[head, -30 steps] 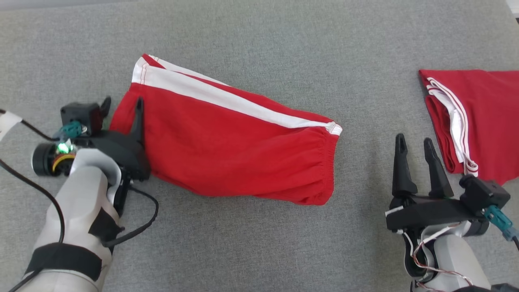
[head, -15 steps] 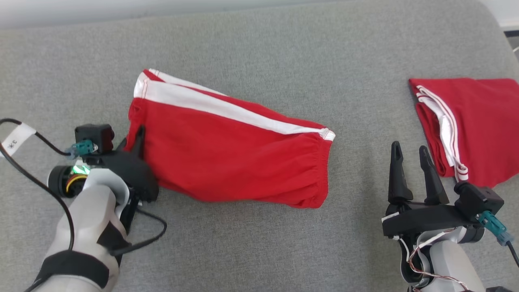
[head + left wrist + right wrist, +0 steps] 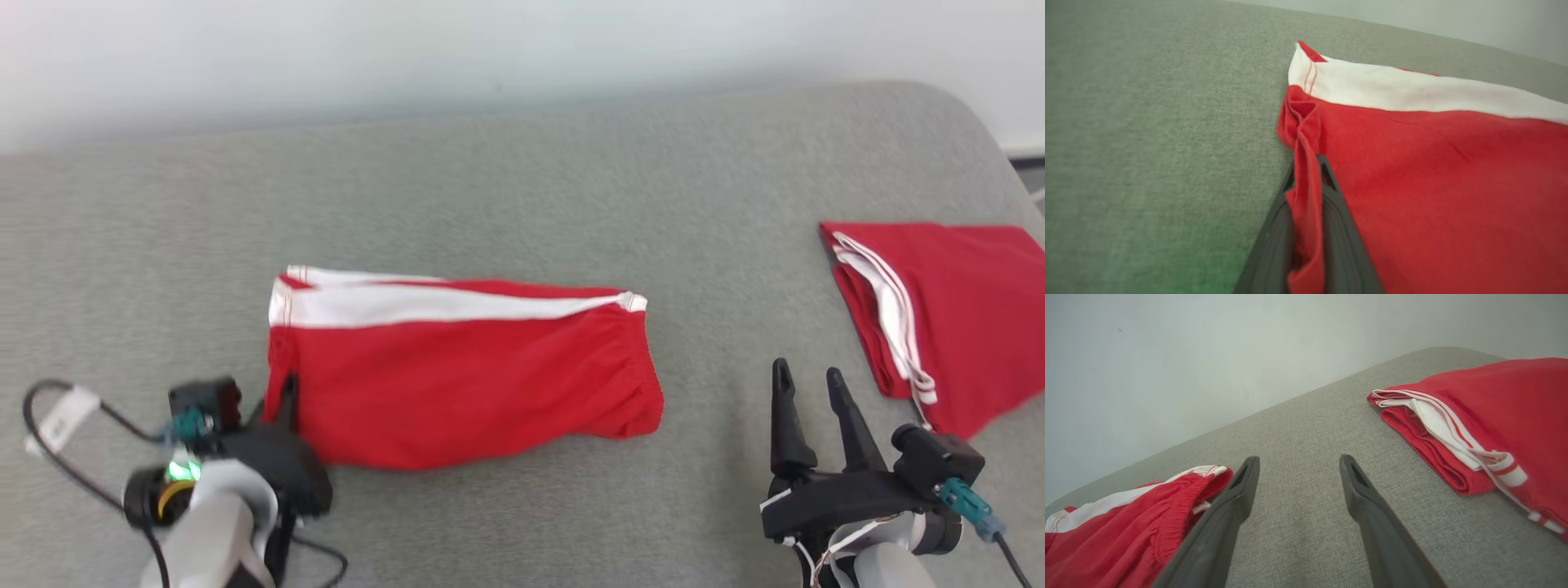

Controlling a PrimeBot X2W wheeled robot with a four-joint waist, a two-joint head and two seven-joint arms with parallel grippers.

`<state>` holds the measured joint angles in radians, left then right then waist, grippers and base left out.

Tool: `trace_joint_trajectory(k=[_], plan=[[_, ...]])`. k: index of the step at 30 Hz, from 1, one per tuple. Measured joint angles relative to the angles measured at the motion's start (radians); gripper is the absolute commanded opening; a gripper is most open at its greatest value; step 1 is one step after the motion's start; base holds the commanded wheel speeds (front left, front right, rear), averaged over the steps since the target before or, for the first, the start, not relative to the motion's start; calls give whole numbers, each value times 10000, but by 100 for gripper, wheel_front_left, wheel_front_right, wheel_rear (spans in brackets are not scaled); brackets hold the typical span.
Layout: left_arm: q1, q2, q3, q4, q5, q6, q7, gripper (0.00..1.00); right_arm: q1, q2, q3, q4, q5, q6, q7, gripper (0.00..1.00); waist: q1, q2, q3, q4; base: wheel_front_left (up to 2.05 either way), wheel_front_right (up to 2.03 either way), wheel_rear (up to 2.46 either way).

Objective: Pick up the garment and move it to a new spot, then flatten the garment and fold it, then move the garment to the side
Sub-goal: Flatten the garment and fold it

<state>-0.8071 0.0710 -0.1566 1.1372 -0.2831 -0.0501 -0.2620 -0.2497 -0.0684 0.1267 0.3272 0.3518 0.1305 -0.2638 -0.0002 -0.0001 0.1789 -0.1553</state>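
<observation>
The grey cushion [image 3: 522, 204] lay under everything. Left of its centre lay the red garment [image 3: 465, 384], white band at the far edge; a folded red cloth [image 3: 939, 310] sat well to the right. My left gripper [image 3: 286, 390] pinched the garment's left hem tight. My right gripper [image 3: 807, 369] hung wide apart, holding nothing.

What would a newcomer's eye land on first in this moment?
The red shorts with a white side stripe lie folded in the middle of the grey upholstery, and the left gripper has its jaws shut on their hem edge. To the right, the right gripper hovers with jaws open over bare fabric, beside a second folded red garment at the far right.
</observation>
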Motion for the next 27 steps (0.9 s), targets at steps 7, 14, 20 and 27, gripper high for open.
trace_joint_trajectory(k=[7,14,20,27], plan=[[1546,-104,330,-1787,-81,470,0,100,170,-19,263,138,-71,0,-2,100,0,0,-428,625,0,0,0],[2996,-130,715,-3718,345,802,0,100,179,-6,600,255,-98,0,-2,100,1,0,-614,1207,0,0,0],[4091,-155,1011,-4514,522,811,-2,100,62,46,579,445,-165,0,0,100,1,0,-614,1750,0,0,0],[4452,-173,1300,-4903,717,742,0,100,-301,98,477,915,-355,0,-2,100,2,1,-537,2416,0,0,0]])
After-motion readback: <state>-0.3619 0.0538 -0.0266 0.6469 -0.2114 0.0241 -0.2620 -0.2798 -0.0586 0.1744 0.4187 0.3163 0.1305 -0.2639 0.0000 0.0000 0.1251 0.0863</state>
